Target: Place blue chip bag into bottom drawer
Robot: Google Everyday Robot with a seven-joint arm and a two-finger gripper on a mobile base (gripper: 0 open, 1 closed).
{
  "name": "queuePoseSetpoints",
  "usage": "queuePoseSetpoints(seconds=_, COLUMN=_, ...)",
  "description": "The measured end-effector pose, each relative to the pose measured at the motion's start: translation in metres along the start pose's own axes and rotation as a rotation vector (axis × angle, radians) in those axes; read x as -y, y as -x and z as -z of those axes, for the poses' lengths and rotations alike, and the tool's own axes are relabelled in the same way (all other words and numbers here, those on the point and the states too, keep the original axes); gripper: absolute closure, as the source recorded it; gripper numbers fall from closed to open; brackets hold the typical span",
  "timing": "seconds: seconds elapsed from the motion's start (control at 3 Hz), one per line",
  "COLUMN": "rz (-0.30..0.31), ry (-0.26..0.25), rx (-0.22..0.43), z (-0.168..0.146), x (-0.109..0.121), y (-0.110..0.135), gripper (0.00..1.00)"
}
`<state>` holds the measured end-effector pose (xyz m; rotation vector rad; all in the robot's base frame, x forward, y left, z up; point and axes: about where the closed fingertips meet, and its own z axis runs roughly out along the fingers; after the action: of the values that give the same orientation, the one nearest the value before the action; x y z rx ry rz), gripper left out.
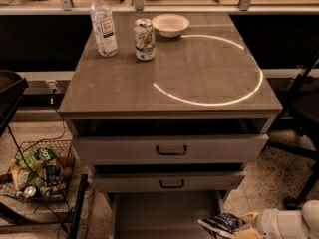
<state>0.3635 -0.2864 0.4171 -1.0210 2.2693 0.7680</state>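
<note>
Gripper (245, 226) low at bottom right, clamped shut on blue chip bag (221, 223). Bag over right edge of open bottom drawer (149, 218). Water bottle (103, 24), can (144, 39), white bowl (170, 25) on cabinet top (199, 78).

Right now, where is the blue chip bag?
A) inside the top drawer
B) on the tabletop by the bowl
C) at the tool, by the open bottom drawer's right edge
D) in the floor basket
C: the blue chip bag is held in the tool at lower right, overlapping the right edge of the open bottom drawer.
</note>
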Motion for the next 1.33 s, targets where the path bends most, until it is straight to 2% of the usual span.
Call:
queuePoseSetpoints(seconds=0.33, rz=0.001, ry=0.022, rx=-0.018, z=-0.01, x=0.0, y=0.008, gripper=1.0)
queuePoseSetpoints(seconds=1.0, rz=-0.009, ry=-0.042, rx=0.1, z=-0.077, x=0.061, y=0.025, gripper=1.0)
queuePoseSetpoints(seconds=1.33, rz=-0.014, ry=-0.089, rx=0.112, z=-0.109, x=0.094, y=0.023, gripper=1.0)
